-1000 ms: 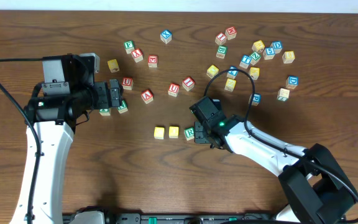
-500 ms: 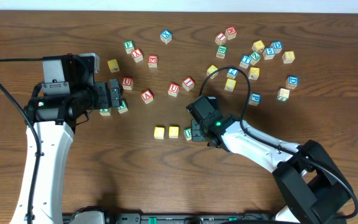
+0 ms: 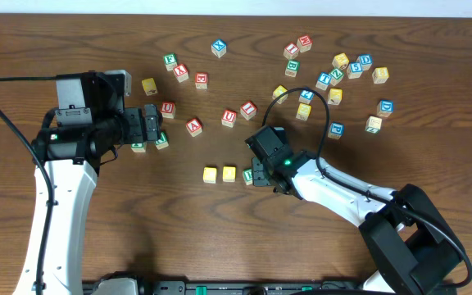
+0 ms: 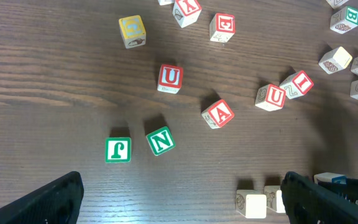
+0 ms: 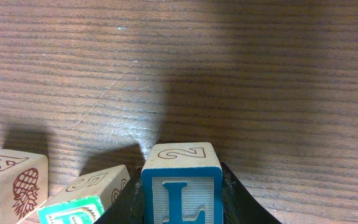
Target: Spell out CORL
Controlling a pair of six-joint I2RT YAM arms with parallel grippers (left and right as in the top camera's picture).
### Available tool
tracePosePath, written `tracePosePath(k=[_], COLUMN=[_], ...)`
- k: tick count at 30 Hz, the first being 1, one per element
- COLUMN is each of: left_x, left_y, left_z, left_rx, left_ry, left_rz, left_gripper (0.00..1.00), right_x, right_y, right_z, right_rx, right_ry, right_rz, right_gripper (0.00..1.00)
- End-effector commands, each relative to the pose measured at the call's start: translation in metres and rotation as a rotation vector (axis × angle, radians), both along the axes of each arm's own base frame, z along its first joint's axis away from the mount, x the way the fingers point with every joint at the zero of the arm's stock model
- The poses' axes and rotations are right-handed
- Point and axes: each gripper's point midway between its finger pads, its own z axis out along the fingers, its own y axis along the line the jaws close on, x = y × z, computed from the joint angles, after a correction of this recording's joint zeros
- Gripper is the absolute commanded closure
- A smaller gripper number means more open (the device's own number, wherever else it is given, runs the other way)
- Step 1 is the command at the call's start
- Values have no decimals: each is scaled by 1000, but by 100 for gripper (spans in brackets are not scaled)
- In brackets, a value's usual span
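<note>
Gripping the blue L cube (image 5: 181,186) between its fingers, the right gripper (image 3: 258,174) holds it just beside the green-lettered cube (image 5: 73,208), which ends a row begun by two yellow cubes (image 3: 211,174). The left gripper (image 4: 185,208) hovers, fingers spread wide, above the green N cube (image 4: 160,141).

Blue L cube (image 5: 181,186), a brown 2 on its far face, clamped between the right gripper's (image 5: 182,202) dark fingers (image 5: 238,198). Just left: a green-edged cube (image 5: 82,198), then a pineapple-marked cube (image 5: 14,180), on the wooden table (image 5: 229,74).
</note>
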Motion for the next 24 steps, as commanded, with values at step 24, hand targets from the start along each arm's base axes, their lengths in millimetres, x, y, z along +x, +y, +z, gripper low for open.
tracePosePath(k=[24], left_x=[4], left_y=[3], left_z=[8], left_rx=[14], left_ry=[-23], left_rz=[-6], left_gripper=[0], right_x=[-34], right_y=[-10], right_z=[-27], right_rx=[-47], right_ry=[152], right_rz=[19], right_gripper=[99])
